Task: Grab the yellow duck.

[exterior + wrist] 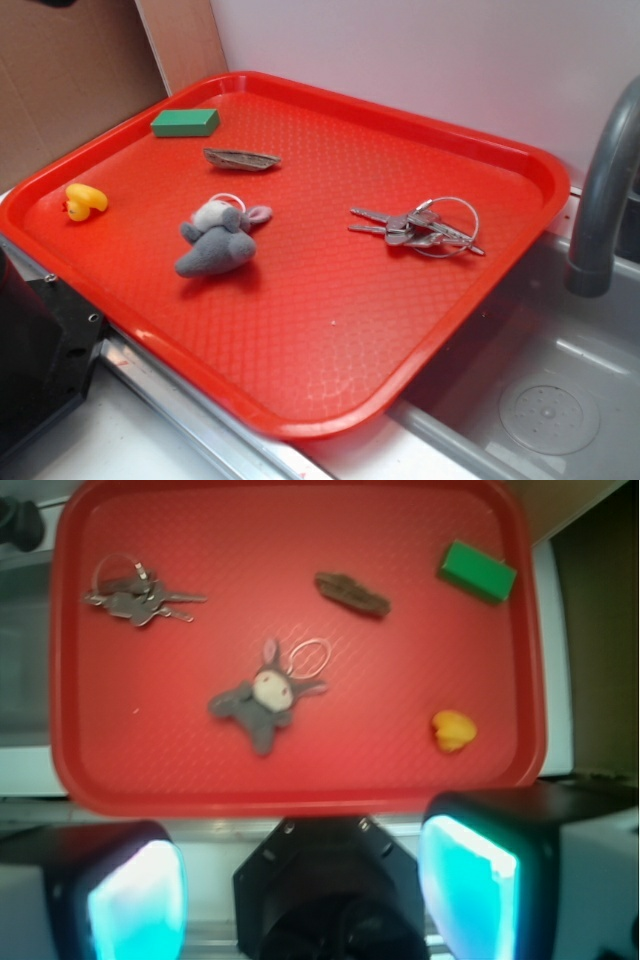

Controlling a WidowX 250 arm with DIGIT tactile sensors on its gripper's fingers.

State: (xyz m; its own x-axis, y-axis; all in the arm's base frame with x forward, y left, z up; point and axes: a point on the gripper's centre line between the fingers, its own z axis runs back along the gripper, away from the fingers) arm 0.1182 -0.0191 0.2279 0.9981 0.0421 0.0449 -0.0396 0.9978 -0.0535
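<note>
Two broad, blocky fingers (470,890) of the pincer (300,890) frame the bottom of the wrist view, their inner pads glowing a glossy teal; they stand spread wide with nothing between them, held back off the near rim of the tray (300,798). The tray is red moulded plastic with rounded corners and a fine pebbled floor. In the wrist view, the yellow duck (453,730), small, rounded and shiny, sits at about four o'clock near the tray's right rim. A soft grey plush mouse (262,702) with a thin wire loop lies near the centre. A bunch of metal keys (135,592) on a ring rests at ten o'clock, a dark crumpled scrap (352,593) at one, and a green rectangular block (477,571) at two.
</note>
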